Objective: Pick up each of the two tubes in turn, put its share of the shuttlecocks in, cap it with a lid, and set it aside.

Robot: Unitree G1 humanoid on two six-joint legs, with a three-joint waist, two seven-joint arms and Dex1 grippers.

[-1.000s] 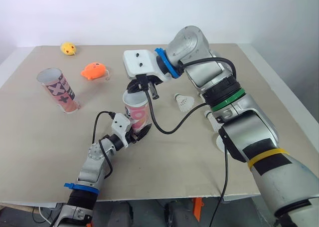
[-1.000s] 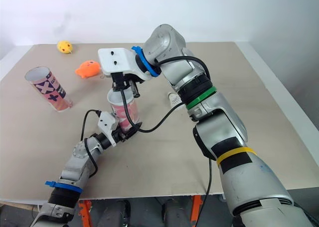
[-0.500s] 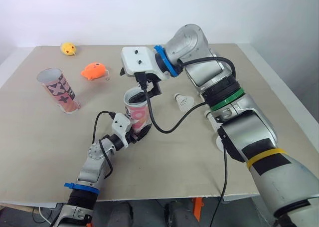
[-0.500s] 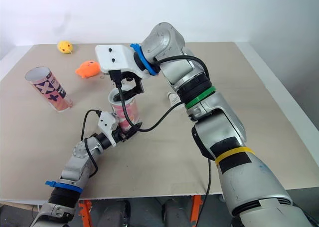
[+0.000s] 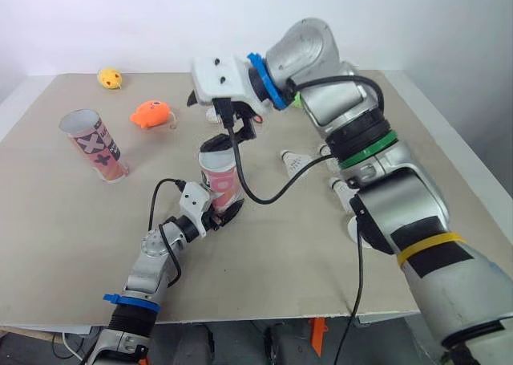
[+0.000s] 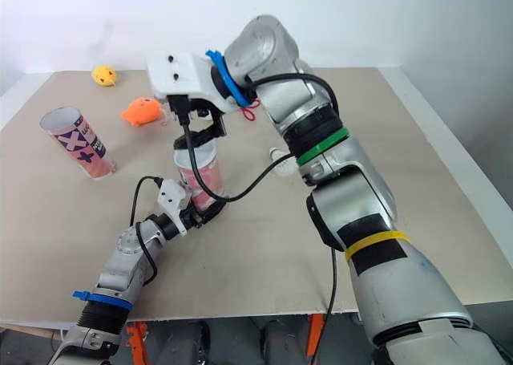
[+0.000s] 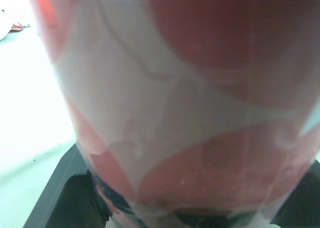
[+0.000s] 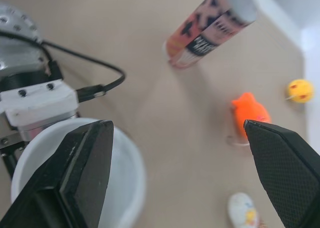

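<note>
Nearest, the left gripper [image 5: 222, 212] clamps the pink tube [image 5: 220, 176] low on its body, holding it roughly upright on the table [image 5: 272, 277]. Just above the tube's open mouth hangs the right gripper [image 8: 175, 125], fingers spread wide and empty, so loading seems the step in hand. Next it probably must close and go back down to the tube's mouth. The second tube [image 5: 94, 146] stands well apart, farther left.

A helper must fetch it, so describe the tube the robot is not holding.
Start at the left side of the tan table, nearer than the orange toy. The free tube stands there. Unlike the held tube in the left gripper, it bears black X marks and nothing grips it.
</note>
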